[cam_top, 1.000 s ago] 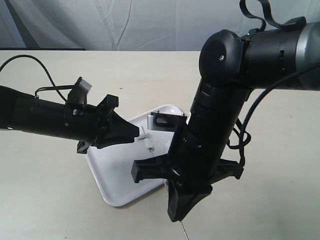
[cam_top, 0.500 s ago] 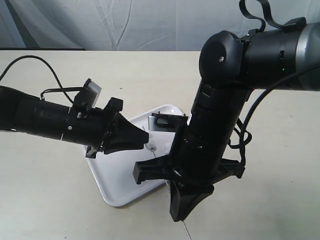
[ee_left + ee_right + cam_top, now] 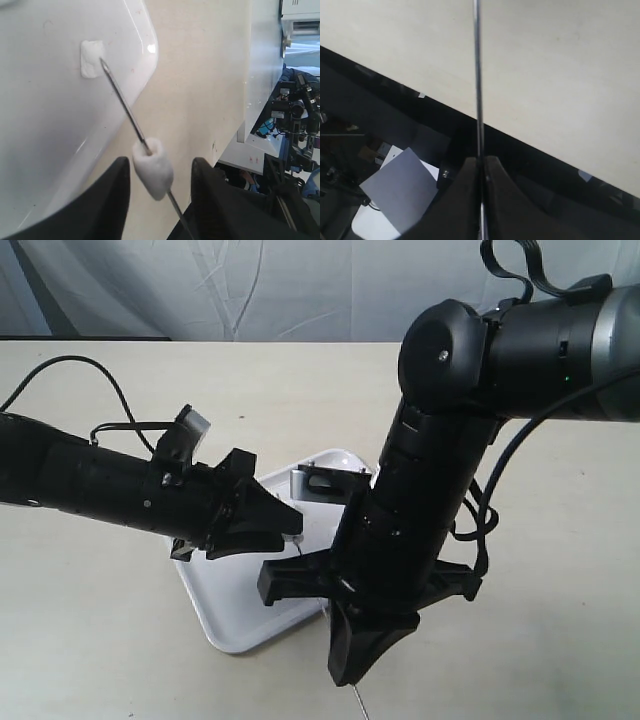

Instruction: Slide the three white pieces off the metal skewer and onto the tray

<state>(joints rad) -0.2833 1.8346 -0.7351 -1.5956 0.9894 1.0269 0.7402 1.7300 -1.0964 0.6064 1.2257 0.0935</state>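
Note:
In the left wrist view the thin metal skewer (image 3: 122, 100) runs from between my fingers to its point over the white tray (image 3: 40, 125). One white piece (image 3: 152, 169) sits threaded on it, between the fingers of my open left gripper (image 3: 160, 167) and apart from both. A second white piece (image 3: 91, 58) lies flat on the tray by the skewer's tip. A third piece just shows on the tray at the view's top left corner. My right gripper (image 3: 481, 160) is shut on the skewer (image 3: 477, 75). In the exterior view the left gripper (image 3: 285, 525) hangs over the tray (image 3: 240, 625), and the right gripper (image 3: 345, 675) points down beside it.
The tray lies on a beige table (image 3: 100, 640). The bulky right arm (image 3: 430, 490) stands over the tray's right side. The table's edge (image 3: 445, 107) and dark floor clutter show in the right wrist view. A cable (image 3: 90, 375) loops behind the left arm.
My left gripper has moved right across the tray toward the right arm. The right arm has barely moved.

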